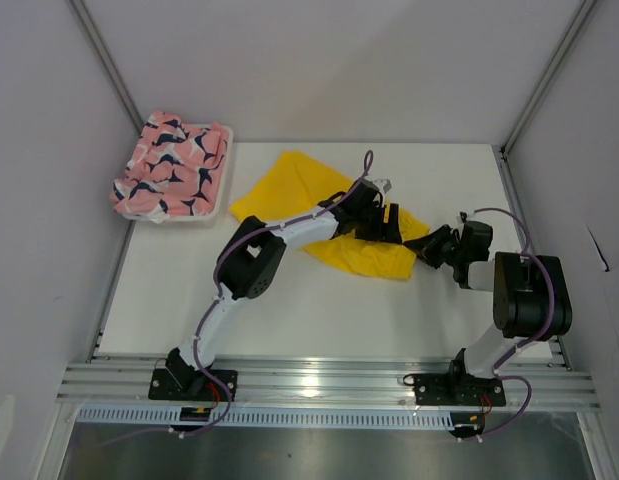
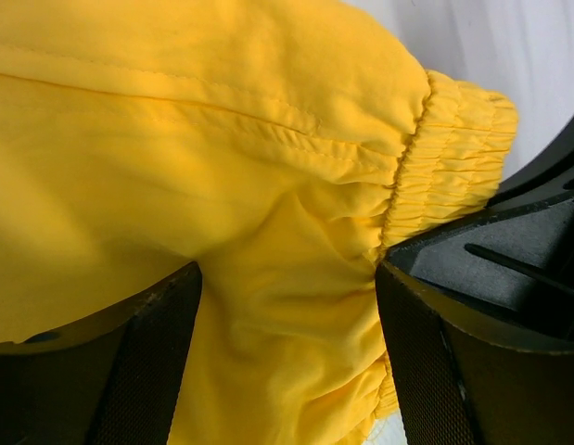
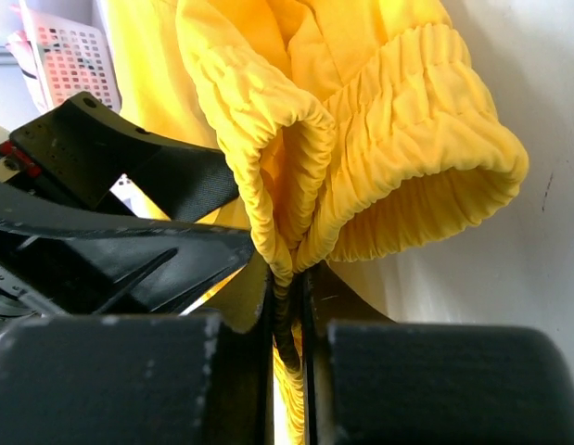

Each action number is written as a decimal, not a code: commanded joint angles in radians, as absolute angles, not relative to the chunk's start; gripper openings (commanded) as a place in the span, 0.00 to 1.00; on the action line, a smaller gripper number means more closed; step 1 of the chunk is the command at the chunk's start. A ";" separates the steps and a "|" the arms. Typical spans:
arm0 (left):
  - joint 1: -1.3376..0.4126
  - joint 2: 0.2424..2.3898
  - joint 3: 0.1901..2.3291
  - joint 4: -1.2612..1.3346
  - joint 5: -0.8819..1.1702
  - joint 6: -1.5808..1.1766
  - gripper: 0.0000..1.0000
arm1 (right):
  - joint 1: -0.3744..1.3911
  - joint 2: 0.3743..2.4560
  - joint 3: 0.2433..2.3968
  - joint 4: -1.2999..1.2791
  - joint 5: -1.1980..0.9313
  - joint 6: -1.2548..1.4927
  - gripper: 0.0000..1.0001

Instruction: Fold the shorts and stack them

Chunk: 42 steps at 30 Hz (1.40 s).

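1. Shorts, the yellow pair [image 1: 289, 185], are spread rumpled across the far middle of the white surface [image 1: 289, 310], one corner reaching near the basket [image 1: 227, 170].
2. The left arm is stretched diagonally from its base toward the far right, elbow raised. The left hand [image 1: 384, 222] is lowered onto the yellow pair.
3. The left hand's fingers [image 2: 147, 371] are held wide apart, with a bunched fold of yellow cloth lying between them; nothing is clamped.
4. The right arm is folded close beside the right wall [image 1: 589, 200], forearm turned leftward. The right hand [image 1: 429, 247] is placed at the right end of the yellow pair.
5. The right hand is closed tight on the elastic waistband [image 3: 426, 120], a pleat of which is pinched between its fingers [image 3: 175, 371].
6. The two hands are set near each other.
7. The pink pair [image 1: 172, 165], printed in navy and white, is heaped in the white mesh basket at the far left corner, well apart from both hands.
8. Bare surface is seen between the yellow pair and the near rail [image 1: 329, 385].
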State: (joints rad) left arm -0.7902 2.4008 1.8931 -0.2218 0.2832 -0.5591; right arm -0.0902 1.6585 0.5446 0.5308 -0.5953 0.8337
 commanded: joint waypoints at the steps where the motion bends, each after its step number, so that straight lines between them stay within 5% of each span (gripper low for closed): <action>1: -0.781 2.343 1.841 -0.222 0.368 -0.594 0.80 | -0.066 1.646 0.577 0.493 -0.627 0.804 0.00; 9: -0.706 2.188 1.746 -0.270 0.272 -0.542 0.81 | -0.078 1.608 0.768 -0.115 -0.490 0.608 0.00; 20: -0.704 2.077 1.641 -0.302 0.109 -0.489 0.81 | -0.097 1.580 0.931 -0.487 -0.324 0.480 0.00; 32: -0.585 1.925 1.436 -0.278 0.005 -0.454 0.83 | -0.054 1.601 1.222 -0.742 -0.028 0.324 0.00; 42: -0.442 1.781 1.200 -0.161 0.071 -0.531 0.86 | -0.071 1.680 1.338 -0.727 -0.106 0.284 0.00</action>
State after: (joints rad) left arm -0.4782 1.9114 1.2297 -0.2226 0.0410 -0.5026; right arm -0.0628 1.6550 1.3029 -0.7307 -0.0776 0.3168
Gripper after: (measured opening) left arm 0.856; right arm 0.076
